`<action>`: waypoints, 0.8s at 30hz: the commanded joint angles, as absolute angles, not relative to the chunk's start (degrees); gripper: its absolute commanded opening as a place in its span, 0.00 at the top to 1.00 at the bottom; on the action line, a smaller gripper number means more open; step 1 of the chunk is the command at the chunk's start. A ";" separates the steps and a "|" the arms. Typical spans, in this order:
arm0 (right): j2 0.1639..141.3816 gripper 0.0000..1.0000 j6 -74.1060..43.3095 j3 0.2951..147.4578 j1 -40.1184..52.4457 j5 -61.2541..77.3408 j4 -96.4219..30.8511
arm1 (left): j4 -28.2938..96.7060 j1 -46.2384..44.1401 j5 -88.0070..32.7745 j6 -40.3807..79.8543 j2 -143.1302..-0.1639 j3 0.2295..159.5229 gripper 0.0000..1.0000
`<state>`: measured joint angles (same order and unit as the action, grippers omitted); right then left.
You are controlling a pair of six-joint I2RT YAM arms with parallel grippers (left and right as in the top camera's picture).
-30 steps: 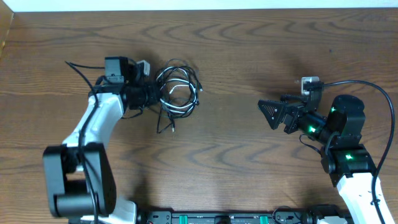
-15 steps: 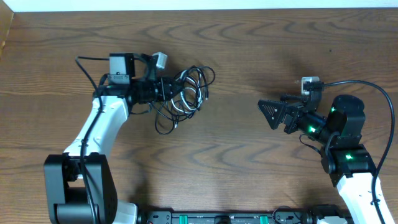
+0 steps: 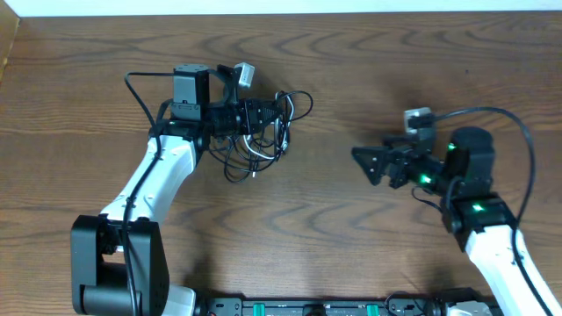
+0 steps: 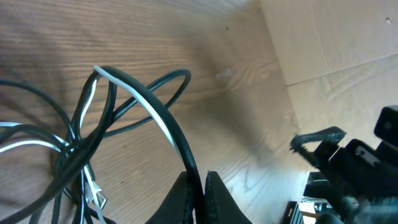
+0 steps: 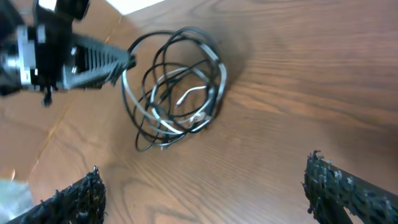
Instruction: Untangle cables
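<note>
— Left claw [image 3: 266, 118]?
— Pinched tight on one black strand of the cables [image 3: 263, 140], at the rim of the bundle.
— Bundle, material and shape?
— Thin, round, glossy cords, mostly black, one white. Looped in a loose overlapping coil, small plug ends poking out low. Over the far-left part of the surface [image 3: 351, 70], just below the clamped tips.
— Surface?
— Dark brown wood grain, matte.
— Right claw [image 3: 362, 163]?
— Spread wide, nothing between. Ribbed black fingers [image 5: 81, 198]. Well apart from the coil.
— Differences by view?
— Left wrist: gripped strand arching up from the tips, pale streak along it. Right wrist: whole coil as open rings.
</note>
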<state>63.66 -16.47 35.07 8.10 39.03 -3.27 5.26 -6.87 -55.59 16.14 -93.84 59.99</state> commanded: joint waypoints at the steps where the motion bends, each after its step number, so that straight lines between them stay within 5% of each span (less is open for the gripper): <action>1: 67.09 0.01 -11.92 35.88 12.56 39.35 0.03 | 4.99 -7.16 -55.90 17.82 -92.68 59.86 0.92; 24: 92.62 0.01 -14.37 35.90 31.20 20.64 35.48 | 3.31 -7.16 -55.86 25.80 -92.68 59.86 0.93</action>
<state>89.78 -13.74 35.33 29.61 24.49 32.84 3.62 -6.94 -55.20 25.50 -93.84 59.99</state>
